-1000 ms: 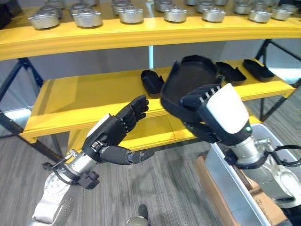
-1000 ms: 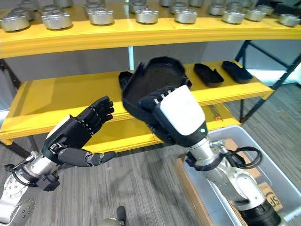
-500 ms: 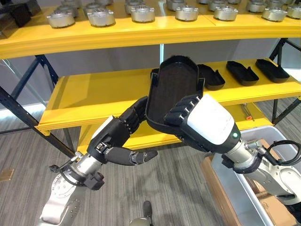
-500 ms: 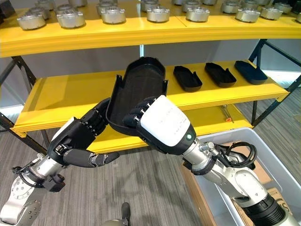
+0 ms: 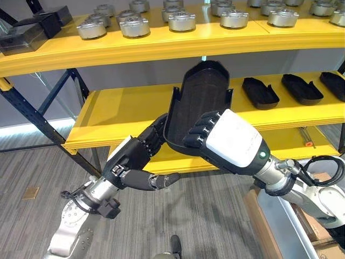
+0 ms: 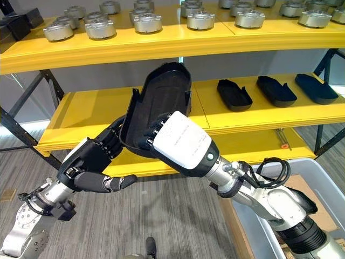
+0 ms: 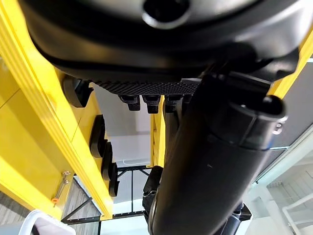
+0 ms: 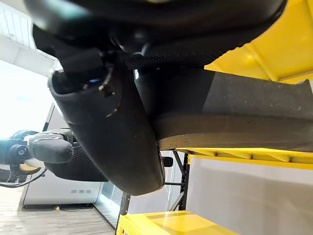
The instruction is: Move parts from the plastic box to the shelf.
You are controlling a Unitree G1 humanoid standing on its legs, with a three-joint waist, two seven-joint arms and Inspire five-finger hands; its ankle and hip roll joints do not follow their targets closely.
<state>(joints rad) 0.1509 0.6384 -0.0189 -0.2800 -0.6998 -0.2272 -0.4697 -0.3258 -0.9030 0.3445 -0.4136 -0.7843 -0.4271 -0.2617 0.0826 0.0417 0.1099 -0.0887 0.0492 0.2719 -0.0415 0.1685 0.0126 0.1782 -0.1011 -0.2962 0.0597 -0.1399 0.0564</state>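
Observation:
A long black tray-shaped part is held tilted, nearly on end, in front of the yellow middle shelf. My right hand, white-backed, is shut on the part's lower end, with its fingers curled over the rim. My left hand is open. Its straight fingers lie against the part's left underside and its thumb sticks out below. In the right eye view the part stands above both hands. Three more black parts lie in a row on the middle shelf's right half.
The top shelf carries several round silver metal parts, with black boxes at its left end. Dark diagonal braces stand at the rack's left. The grey plastic box sits on the floor at lower right.
The camera has swung, shifting the whole scene. My right hand has tipped the part more upright. Its underside has come against my left hand.

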